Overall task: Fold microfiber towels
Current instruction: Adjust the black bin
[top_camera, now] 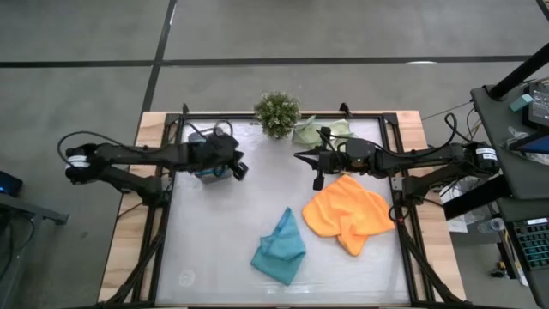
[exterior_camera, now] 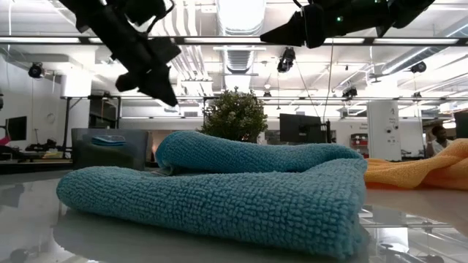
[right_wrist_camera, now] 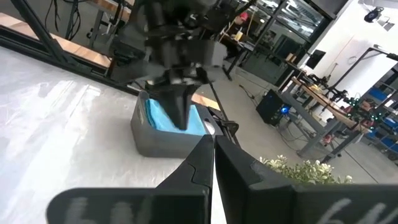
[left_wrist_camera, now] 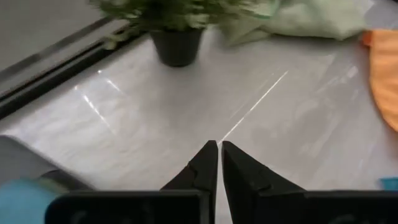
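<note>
A folded teal-blue towel [top_camera: 280,247] lies near the table's front edge, and it fills the front of the low view [exterior_camera: 219,183]. A crumpled orange towel [top_camera: 347,215] lies to its right. A pale green towel [top_camera: 322,130] lies at the far edge beside the plant. Another teal-blue towel [right_wrist_camera: 158,116] lies in the dark grey tray [top_camera: 206,172] at the left. My left gripper [top_camera: 243,169] hovers shut just right of the tray, holding nothing. My right gripper [top_camera: 298,156] hangs shut above the table's middle, beyond the orange towel, also holding nothing.
A small potted plant [top_camera: 277,112] stands at the middle of the far edge. A dark frame [top_camera: 171,129] runs round the white tabletop. Bare tabletop lies between the tray and the orange towel.
</note>
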